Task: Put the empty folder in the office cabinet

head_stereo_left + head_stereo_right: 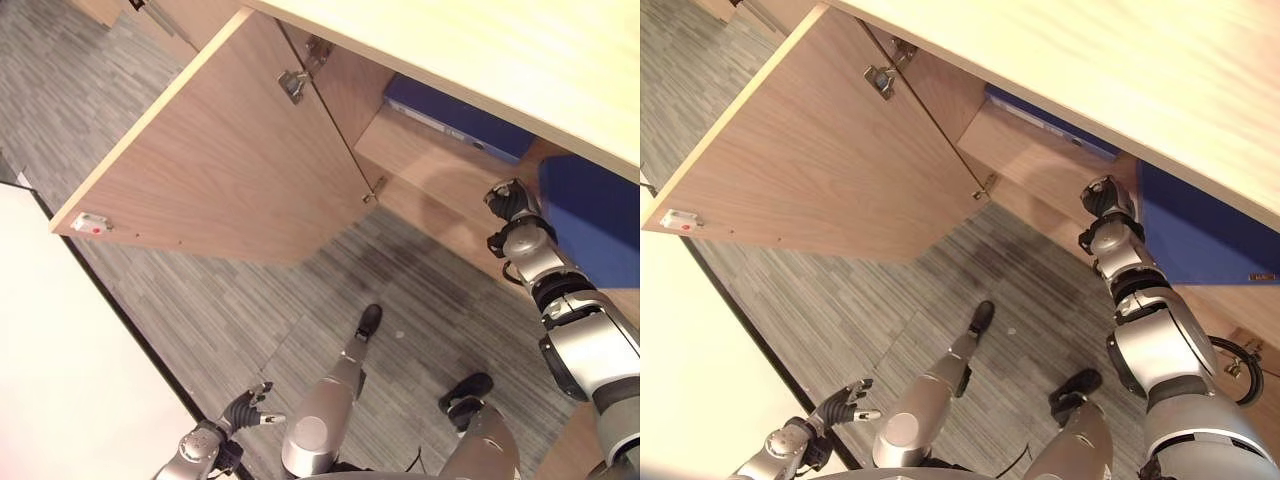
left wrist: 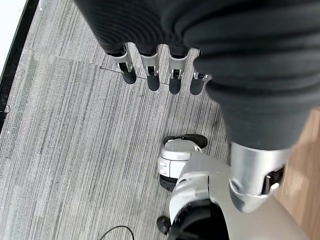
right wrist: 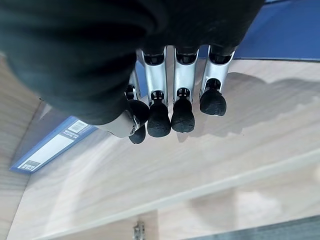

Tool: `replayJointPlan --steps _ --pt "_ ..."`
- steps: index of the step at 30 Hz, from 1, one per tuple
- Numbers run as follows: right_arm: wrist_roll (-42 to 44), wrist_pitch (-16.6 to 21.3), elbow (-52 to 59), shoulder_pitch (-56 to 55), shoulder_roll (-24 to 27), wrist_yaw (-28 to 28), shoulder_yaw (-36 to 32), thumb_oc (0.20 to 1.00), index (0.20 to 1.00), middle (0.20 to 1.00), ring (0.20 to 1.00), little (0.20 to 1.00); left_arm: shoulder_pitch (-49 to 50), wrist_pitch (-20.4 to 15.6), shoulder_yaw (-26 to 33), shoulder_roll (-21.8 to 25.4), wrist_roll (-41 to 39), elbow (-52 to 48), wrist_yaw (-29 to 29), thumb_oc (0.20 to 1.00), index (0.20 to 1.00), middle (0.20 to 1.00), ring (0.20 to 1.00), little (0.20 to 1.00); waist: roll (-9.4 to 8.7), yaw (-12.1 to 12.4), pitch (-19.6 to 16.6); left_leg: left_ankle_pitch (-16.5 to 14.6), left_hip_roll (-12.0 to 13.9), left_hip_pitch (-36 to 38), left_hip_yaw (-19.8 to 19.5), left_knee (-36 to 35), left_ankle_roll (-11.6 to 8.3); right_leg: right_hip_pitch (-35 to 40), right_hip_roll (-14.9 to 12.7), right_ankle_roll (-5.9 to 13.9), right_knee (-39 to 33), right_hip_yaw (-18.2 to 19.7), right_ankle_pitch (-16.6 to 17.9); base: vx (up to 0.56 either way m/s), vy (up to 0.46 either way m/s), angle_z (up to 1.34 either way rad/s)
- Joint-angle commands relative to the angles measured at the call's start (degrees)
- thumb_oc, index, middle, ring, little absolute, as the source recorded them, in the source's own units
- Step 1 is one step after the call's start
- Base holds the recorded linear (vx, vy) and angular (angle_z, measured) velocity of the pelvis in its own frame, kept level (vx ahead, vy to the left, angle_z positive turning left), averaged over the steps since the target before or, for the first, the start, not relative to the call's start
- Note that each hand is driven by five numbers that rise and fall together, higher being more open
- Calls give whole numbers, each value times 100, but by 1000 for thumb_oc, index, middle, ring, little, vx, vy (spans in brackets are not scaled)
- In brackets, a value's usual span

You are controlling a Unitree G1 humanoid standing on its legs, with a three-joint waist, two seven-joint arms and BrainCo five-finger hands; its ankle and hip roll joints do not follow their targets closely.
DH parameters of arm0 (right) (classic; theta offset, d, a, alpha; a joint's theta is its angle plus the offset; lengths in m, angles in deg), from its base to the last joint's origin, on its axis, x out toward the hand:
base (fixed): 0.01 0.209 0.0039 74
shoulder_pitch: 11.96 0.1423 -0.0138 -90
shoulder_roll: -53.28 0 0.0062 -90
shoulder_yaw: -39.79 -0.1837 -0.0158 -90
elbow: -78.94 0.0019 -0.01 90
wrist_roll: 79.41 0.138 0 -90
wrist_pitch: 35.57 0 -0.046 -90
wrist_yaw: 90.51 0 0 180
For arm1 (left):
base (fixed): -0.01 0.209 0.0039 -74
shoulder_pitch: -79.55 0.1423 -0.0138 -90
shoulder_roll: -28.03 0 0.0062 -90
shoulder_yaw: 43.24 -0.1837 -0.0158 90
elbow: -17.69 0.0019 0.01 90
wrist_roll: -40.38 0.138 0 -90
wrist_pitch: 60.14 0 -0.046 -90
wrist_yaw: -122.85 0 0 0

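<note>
- Folder (image 1: 458,118): a blue binder-style folder lies flat on a wooden shelf (image 3: 210,165) inside the open cabinet, its long labelled spine facing out toward the robot. In the right wrist view the same blue spine with a white label (image 3: 52,146) shows at the back of the shelf.
- A second blue shape (image 1: 592,215) stands at the right of the cabinet opening, just beside the right hand; whether it is another folder or a panel cannot be told.
- Right hand (image 1: 508,200): raised at the cabinet opening, just above the shelf. Its fingers (image 3: 182,112) hang loosely bent with nothing between them, and the thumb sits close beside them. It touches no folder.
- Left hand (image 1: 247,408): low at the robot's left side over the floor, fingers (image 2: 152,75) straight and relaxed, holding nothing.
- Handling, as a judgement: an empty folder should be light and stiff, with smooth covers that may slip. The spine or the long edge looks the surest place to pinch, thumb on one cover and fingers on the other.
- Surface: the shelf is pale wood, flat and bare around the hand.
- Room: the cabinet door (image 1: 220,160) swings wide open to the left, its hinges (image 1: 293,84) visible. Grey striped carpet (image 1: 260,320) covers the floor, and a white board (image 1: 60,380) with a dark edge lies at the lower left.
</note>
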Motion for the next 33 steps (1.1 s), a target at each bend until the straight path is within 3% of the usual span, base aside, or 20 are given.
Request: replayJointPlan --steps 1,10,18,33 --pt "75 211 10 391 405 158 141 200 200 200 200 200 215 -13 -309 321 -281 -122 -20 1000 1000 1000 1000 1000 148 50 39 -271 124 239 64 -424 -1 -127 15 473 6 551 53 0 0 0" --pt "-19 203 -148 618 824 153 261 200 200 200 200 200 320 -29 -378 575 -434 -546 -139 1000 1000 1000 1000 1000 266 23 127 -261 84 192 71 -418 4 -268 -49 492 115 599 55 0 0 0" --pt "84 144 -478 931 1540 153 282 200 200 200 200 200 391 -18 -429 804 -599 -864 -280 1000 1000 1000 1000 1000 431 -16 216 -232 8 123 71 -415 17 -428 -146 520 240 662 43 -7 6 -1" --pt "133 54 -709 1259 2149 115 407 200 200 200 200 200 433 0 -448 987 -779 -1197 -361 1000 1000 1000 1000 1000 578 -131 449 -158 -69 -77 105 -424 42 -736 -248 531 407 743 18 -3 1 1"
